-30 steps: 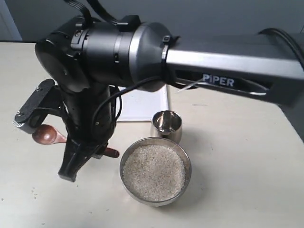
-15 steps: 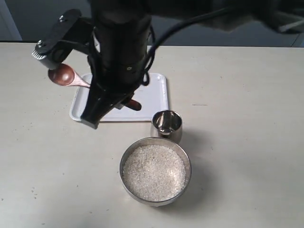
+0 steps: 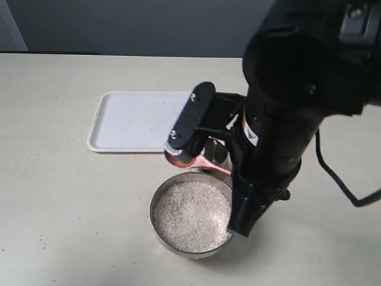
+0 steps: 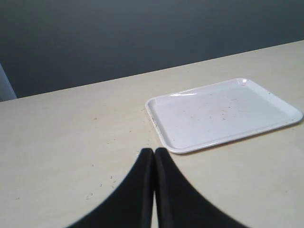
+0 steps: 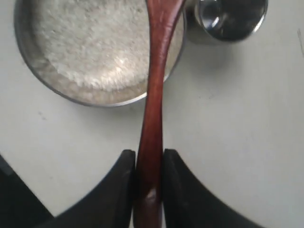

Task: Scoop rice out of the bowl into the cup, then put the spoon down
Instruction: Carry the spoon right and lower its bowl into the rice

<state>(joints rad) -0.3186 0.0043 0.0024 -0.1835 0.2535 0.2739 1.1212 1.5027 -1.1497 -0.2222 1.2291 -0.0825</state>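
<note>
My right gripper (image 3: pixel 245 210) (image 5: pixel 149 159) is shut on the handle of the reddish-brown wooden spoon (image 5: pixel 156 71). The spoon's head (image 3: pixel 178 159) hangs over the far rim of the wide steel bowl (image 3: pixel 153 210) (image 5: pixel 71 95), beside the cup. White rice (image 3: pixel 190 217) (image 5: pixel 90 47) fills the bowl. The small steel cup (image 5: pixel 228 19) stands just behind the bowl; in the exterior view only a sliver of the cup (image 3: pixel 215 152) shows behind the arm. My left gripper (image 4: pixel 153 151) is shut on nothing, high over the table, and out of the exterior view.
A white tray (image 3: pixel 119 122) (image 4: pixel 223 114) lies behind and left of the bowl, dotted with a few stray grains. The right arm's black body (image 3: pixel 297 89) covers the right of the scene. Loose grains (image 4: pixel 102 183) lie on the beige table.
The right arm carried the spoon from the table's left, up over the tray, then right to the bowl and cup. Bowl, cup and tray stayed put.
</note>
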